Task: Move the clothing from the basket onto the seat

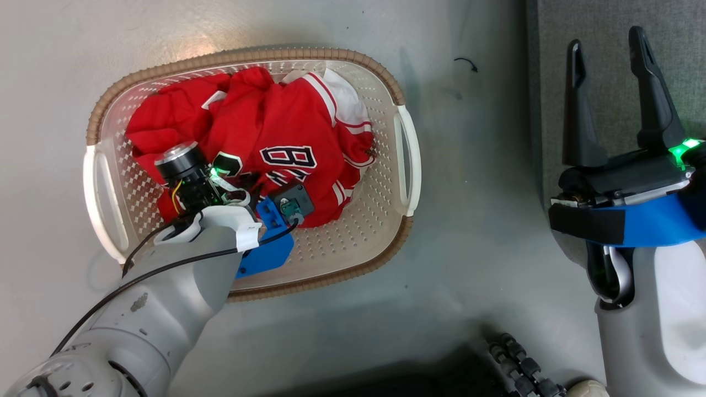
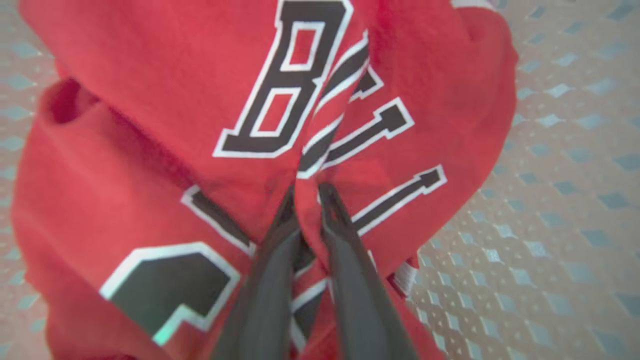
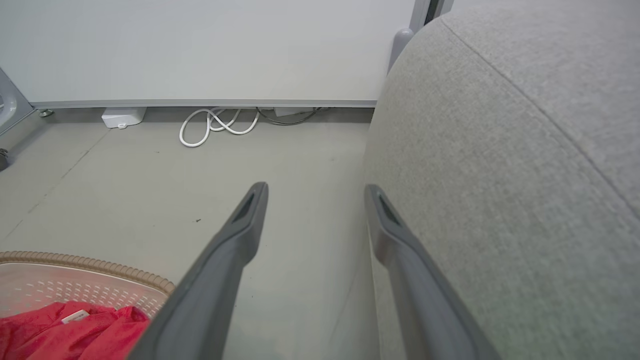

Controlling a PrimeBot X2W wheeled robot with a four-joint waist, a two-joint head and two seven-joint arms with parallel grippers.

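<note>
The clothing (image 1: 298, 127), a red jersey with black-white numbers, lies heaped in the cream basket (image 1: 331, 54) on the floor, with a plainer red garment (image 1: 165, 121) bunched at its left. My left arm (image 1: 220, 220) reaches down into the basket. In the left wrist view my left gripper (image 2: 308, 192) is shut on a fold of the jersey (image 2: 150, 75) beside the numbers. My right gripper (image 1: 605, 47) hangs open and holds nothing, over the edge of the grey seat (image 1: 678, 55). The right wrist view has the seat (image 3: 500, 150) right of my right gripper (image 3: 315, 187).
Grey floor surrounds the basket. A white cable (image 3: 215, 125) and a small white box (image 3: 122, 117) lie along the pale partition panel (image 3: 200, 50). A small dark scrap (image 1: 468, 63) lies on the floor between basket and seat. My base's wheels (image 1: 524, 364) are at the bottom.
</note>
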